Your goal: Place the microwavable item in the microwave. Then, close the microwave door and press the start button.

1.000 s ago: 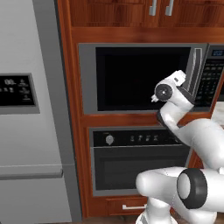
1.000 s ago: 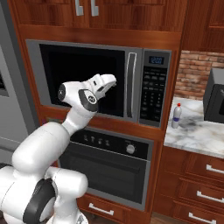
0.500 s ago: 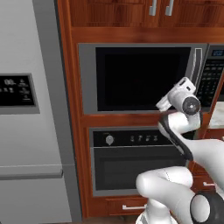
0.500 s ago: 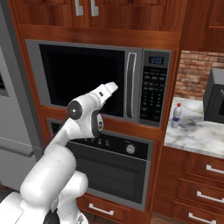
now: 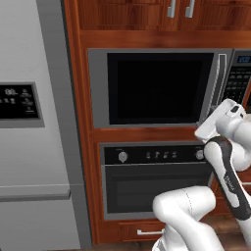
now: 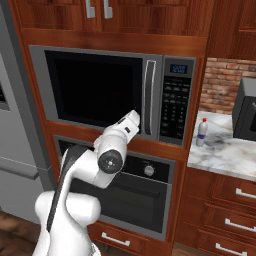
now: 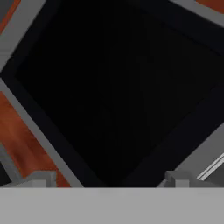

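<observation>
**Arm up at a shut microwave door, claw spread and empty**

The microwave [image 6: 110, 90] sits built into the wood cabinetry, and its door [image 5: 157, 88] is shut flat against the front, the big dark window showing nothing inside. The long silver bar handle [image 6: 148, 97] runs upright down the door's right edge, and just right of that is the black keypad panel [image 6: 175, 107] with the blue clock [image 6: 178, 68] glowing at the top.

The white arm is raised in front of the lower right corner of the door. In the right base view the hand [image 6: 128, 125] points up and away toward the door, its tip just left of the handle's lower end; in the left base view the same hand [image 5: 215, 120] overlaps the door's lower right corner, below the handle [image 5: 221, 78]. Whether it touches the door I cannot tell.

From the hand camera, the two finger tips [image 7: 38, 178] stand wide apart with nothing between them, and past them is the dark window, rolled at an angle, with a sliver of the silver handle [image 7: 212, 168] at lower right.

Below the microwave is the oven [image 6: 145, 185] with its row of knobs. To the left stands the grey fridge [image 5: 34, 147]. On the marble counter [image 6: 225, 155] far right, a slim pale bottle with a red cap [image 6: 201, 132] stands near a dark toaster-oven box [image 6: 246, 115].
</observation>
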